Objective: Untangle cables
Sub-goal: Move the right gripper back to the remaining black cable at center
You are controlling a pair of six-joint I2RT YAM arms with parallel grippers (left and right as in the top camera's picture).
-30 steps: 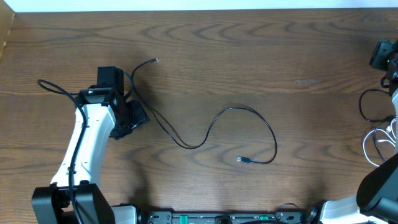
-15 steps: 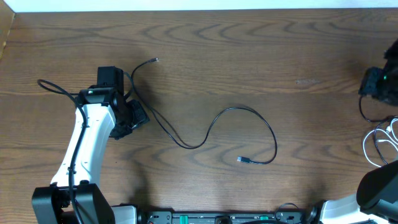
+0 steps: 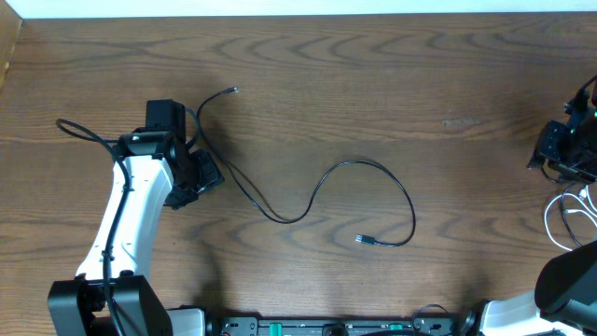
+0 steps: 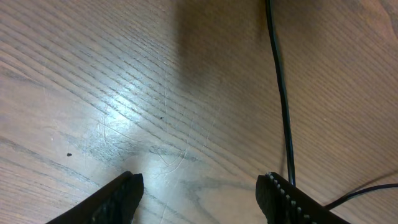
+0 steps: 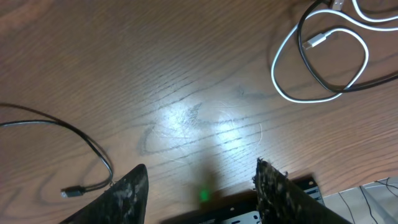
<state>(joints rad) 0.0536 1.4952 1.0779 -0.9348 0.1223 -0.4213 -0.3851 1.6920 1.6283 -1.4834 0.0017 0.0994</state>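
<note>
A brown wood-grain table (image 3: pixel 373 93) with bright light glare on it.

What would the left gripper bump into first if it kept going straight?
Most likely the bare wooden table: the left gripper, open, points at plain wood. The thin black cable runs off to one side, outside the gap, though depth is unclear.

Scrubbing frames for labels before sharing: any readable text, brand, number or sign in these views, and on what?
None can be read in any view.
The black cable, the white cable and the table show no print.
The base rail at the bottom edge of the overhead view is too small to tell whether it carries markings.
</note>
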